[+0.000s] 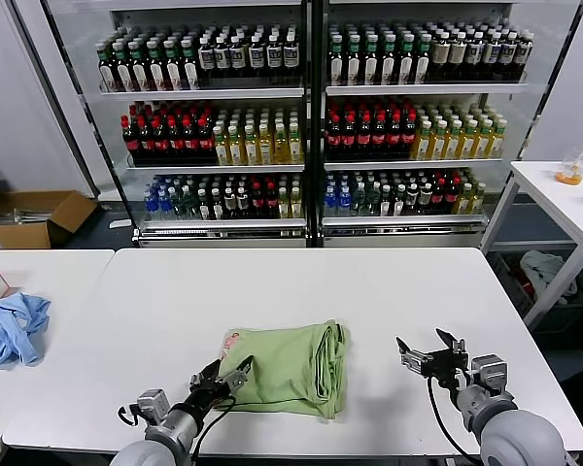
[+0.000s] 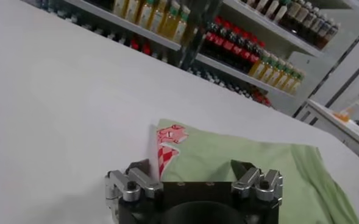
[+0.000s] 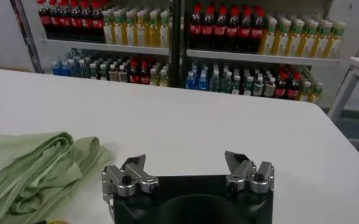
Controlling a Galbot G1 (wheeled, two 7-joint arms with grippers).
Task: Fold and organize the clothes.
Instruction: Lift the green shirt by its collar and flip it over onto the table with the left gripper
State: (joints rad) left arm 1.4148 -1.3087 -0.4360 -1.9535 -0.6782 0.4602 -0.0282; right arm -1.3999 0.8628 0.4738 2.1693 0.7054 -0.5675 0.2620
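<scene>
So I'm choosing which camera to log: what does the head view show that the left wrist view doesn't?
Only the head view shows the blue garment on the neighbouring table, the cardboard box and the right end effector, open above the table. Only the left wrist view shows the red-and-white print clearly. Both show the folded green shirt, the open left end effector at its edge, and the drinks shelves.

Left gripper [image 2: 194, 171] hangs low over the tabletop [image 2: 57, 103] with its jaws spread wide, gripping nothing. Just beyond it lies the folded green shirt [image 2: 240, 164], its red-and-white print [image 2: 169, 143] at the far left corner. Bottle shelves [image 2: 240, 52] line the tabletop's far edge.
</scene>
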